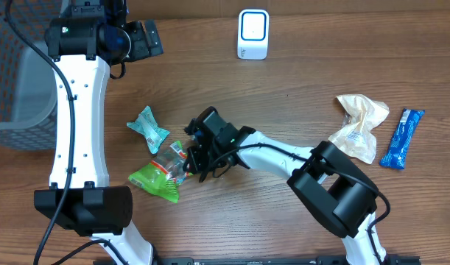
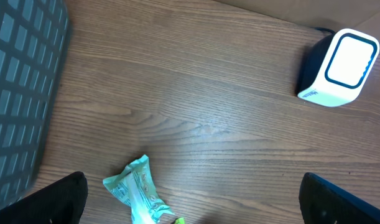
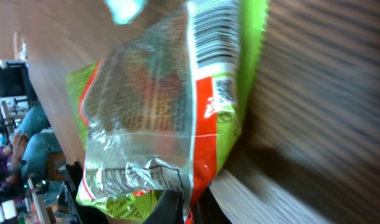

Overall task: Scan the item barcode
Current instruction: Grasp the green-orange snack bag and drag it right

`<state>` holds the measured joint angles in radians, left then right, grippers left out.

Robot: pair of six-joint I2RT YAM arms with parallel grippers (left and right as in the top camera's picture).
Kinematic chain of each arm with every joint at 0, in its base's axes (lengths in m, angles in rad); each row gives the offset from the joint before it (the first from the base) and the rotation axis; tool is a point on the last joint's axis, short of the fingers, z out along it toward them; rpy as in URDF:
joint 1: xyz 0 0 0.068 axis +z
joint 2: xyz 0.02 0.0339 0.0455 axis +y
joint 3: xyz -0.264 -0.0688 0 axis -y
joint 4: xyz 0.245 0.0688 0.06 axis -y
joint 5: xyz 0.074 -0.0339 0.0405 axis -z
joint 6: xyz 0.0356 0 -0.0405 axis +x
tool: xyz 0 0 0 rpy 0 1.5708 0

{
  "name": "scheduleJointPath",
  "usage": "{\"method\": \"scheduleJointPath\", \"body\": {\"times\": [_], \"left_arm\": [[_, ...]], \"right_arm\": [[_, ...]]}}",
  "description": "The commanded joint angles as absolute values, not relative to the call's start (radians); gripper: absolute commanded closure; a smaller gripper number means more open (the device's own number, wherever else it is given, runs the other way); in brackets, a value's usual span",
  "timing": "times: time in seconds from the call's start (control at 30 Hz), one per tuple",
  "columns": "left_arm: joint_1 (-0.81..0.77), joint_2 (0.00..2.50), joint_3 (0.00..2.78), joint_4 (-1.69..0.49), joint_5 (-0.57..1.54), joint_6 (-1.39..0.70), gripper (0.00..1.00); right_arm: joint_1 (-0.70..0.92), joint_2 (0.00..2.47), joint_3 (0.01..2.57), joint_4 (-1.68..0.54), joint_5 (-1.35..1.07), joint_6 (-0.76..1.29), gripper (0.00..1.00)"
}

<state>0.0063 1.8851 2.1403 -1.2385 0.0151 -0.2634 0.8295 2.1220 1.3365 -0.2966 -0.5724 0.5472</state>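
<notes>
A green snack bag [image 1: 160, 175] with a clear window and red band lies at the table's middle left; my right gripper [image 1: 189, 163] is shut on its right end. In the right wrist view the bag [image 3: 165, 106] fills the frame, its barcode [image 3: 213, 28] at the top, and the fingers [image 3: 171, 208] pinch its lower edge. The white barcode scanner [image 1: 252, 34] stands at the table's far edge; it also shows in the left wrist view, scanner [image 2: 339, 68] upper right. My left gripper [image 2: 193, 219] hangs open high over the far left, nothing between its fingers.
A teal packet [image 1: 149, 128] lies just behind the bag, also in the left wrist view as the packet [image 2: 137, 190]. A beige wrapper [image 1: 361, 125] and a blue bar [image 1: 402, 138] lie at the right. A grey mesh basket [image 1: 18, 103] stands at the left edge.
</notes>
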Motion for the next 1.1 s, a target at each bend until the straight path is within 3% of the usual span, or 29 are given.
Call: {"method": "scheduleJointPath", "body": {"times": [0.0, 0.43, 0.5, 0.63, 0.8, 1.07], "left_arm": [[0.0, 1.896, 2.162, -1.237, 0.023, -0.277, 0.0], [0.0, 1.896, 2.162, -1.237, 0.023, -0.277, 0.0], [0.0, 1.896, 2.162, -1.237, 0.023, -0.277, 0.0], [0.0, 1.896, 2.162, -1.237, 0.023, -0.277, 0.0], [0.0, 1.896, 2.162, -1.237, 0.023, -0.277, 0.0], [0.0, 1.896, 2.162, -1.237, 0.023, -0.277, 0.0]], "right_arm": [[0.757, 2.068, 1.344, -0.365, -0.488, 0.543, 0.96], [0.564, 1.86, 1.344, -0.698, -0.254, 0.019, 0.96], [0.544, 1.86, 1.344, -0.711, -0.255, 0.002, 0.9], [0.51, 1.857, 1.363, -0.729, -0.257, 0.053, 0.66], [0.476, 1.857, 1.486, -0.841, -0.339, 0.165, 0.51], [0.495, 1.857, 1.515, -0.893, -0.495, 0.481, 0.5]]}}
